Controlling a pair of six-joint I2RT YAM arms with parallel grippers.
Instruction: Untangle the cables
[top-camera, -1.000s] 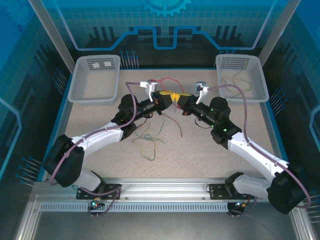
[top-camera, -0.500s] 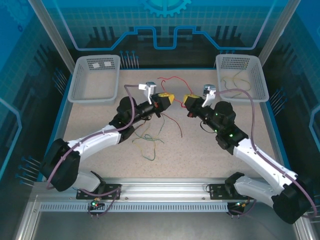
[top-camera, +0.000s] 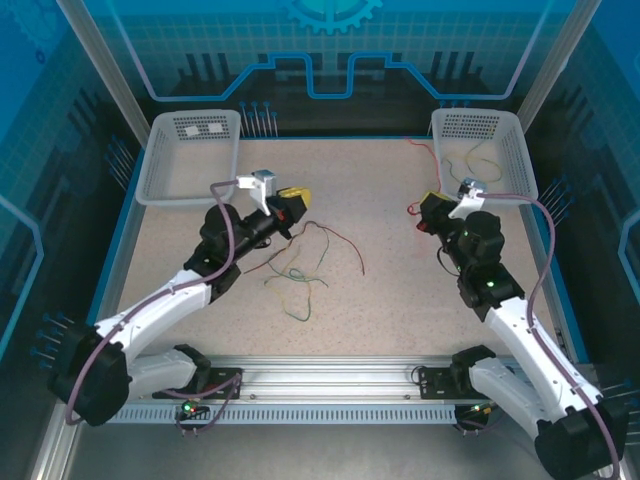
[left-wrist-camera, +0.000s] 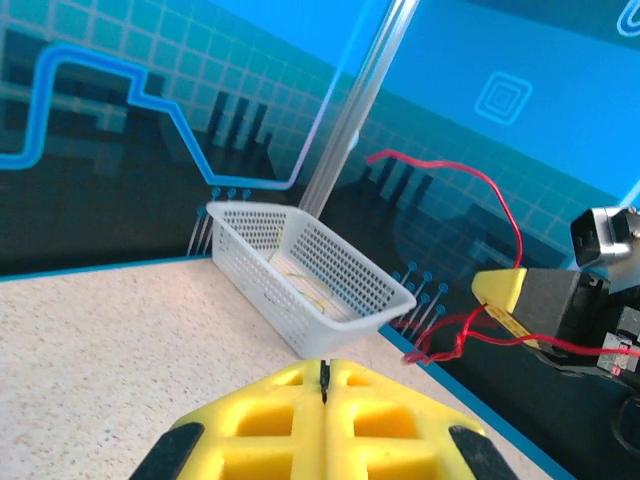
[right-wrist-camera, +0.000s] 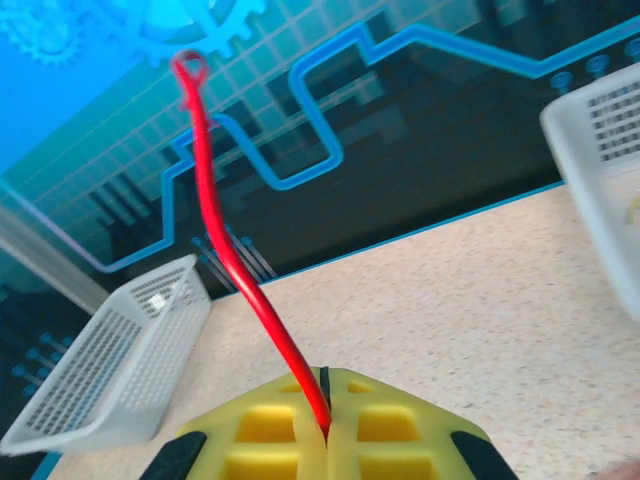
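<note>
My right fingers: clamped on one red cable, just beside the right basket, not yet dropped in. My left fingers: shut, nothing seen between. In the basket: a pale cable. Left to do: the tangle, on the surface well left of the basket.

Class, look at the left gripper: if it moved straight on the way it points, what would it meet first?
Probably the back wall near the right corner, which sits straight ahead of the shut left gripper, though depth is hard to judge.
</note>
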